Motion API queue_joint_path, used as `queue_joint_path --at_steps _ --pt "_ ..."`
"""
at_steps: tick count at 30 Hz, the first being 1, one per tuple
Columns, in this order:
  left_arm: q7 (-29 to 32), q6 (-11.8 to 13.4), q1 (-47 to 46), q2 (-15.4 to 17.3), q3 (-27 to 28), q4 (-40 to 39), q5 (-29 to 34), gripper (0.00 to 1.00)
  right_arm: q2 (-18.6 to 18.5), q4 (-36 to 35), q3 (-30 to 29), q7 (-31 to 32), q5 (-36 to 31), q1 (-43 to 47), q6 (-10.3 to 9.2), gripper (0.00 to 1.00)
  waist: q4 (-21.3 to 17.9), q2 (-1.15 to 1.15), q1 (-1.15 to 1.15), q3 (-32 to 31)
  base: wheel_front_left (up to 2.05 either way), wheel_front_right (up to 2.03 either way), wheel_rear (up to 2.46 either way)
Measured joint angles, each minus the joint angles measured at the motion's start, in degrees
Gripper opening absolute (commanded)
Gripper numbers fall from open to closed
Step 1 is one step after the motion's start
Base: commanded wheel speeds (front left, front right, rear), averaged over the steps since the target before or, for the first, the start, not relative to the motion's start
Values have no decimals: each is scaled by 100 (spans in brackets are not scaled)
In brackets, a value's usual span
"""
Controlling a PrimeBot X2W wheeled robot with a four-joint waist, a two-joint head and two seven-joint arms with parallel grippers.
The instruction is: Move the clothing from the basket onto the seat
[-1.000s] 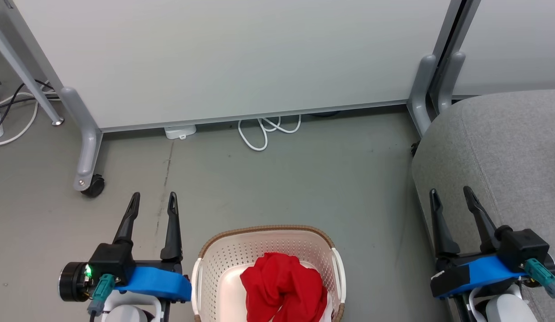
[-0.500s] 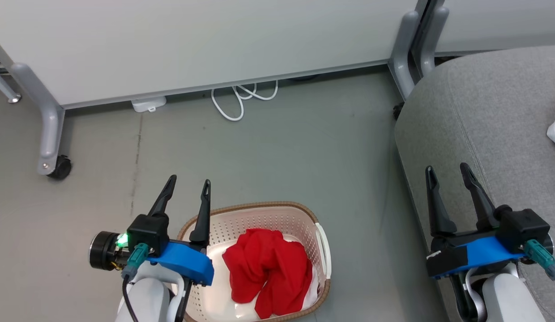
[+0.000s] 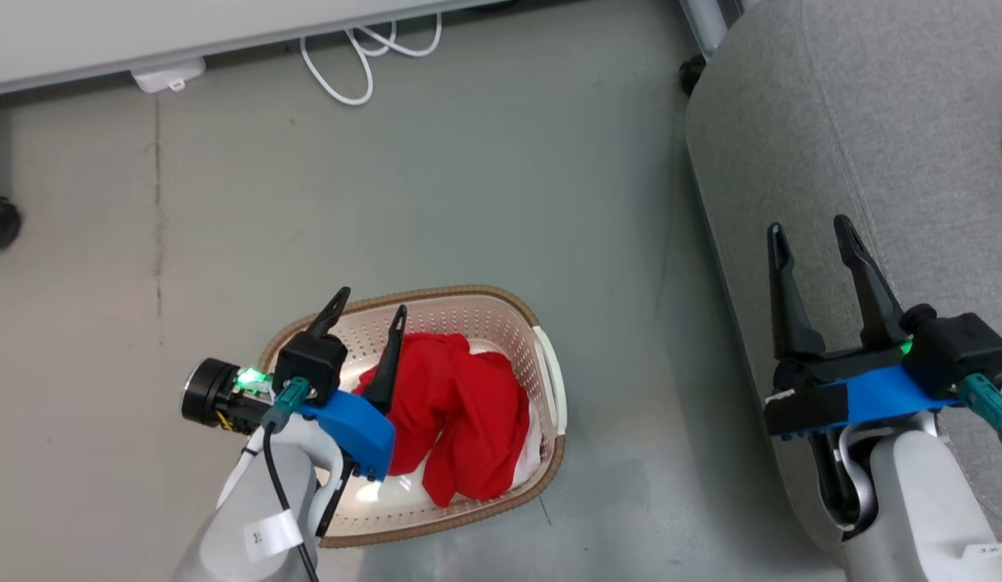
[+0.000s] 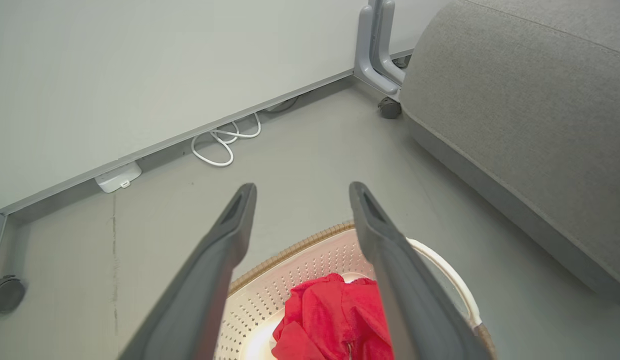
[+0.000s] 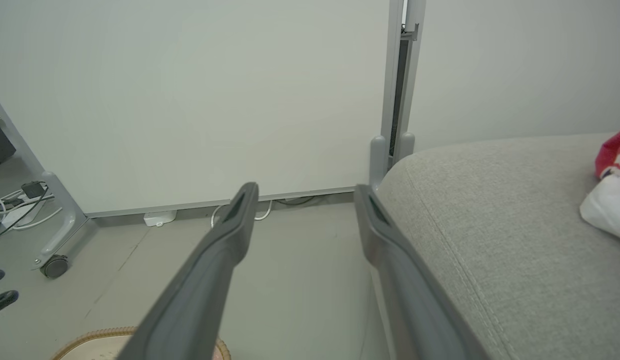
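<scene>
Bright even light, soft shadows, sharp focus

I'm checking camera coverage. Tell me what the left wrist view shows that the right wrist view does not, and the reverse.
Left wrist view: red clothing heaped inside the basket, plus its white handle, seen beyond the open left pincer. Right wrist view: red-and-white fabric lying on the seat, the left pincer's dark fingertips at the left edge, and the open right pincer. Both: the grey seat, the basket's brown rim, the white cable loop.
</scene>
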Motion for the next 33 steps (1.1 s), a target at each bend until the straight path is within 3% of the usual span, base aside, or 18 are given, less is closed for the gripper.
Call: queue_joint_path --at_steps 25,33 --pt "59 -23 -2175 230 -1415 2951 110 100 9 -361 43 1 -1 -987 0 100 -320 0 0 2246 0 0 0" --pt "285 13 -2670 248 -1642 3275 252 100 8 -501 -7 1 -26 -1116 0 100 -355 0 0 2812 0 0 0"
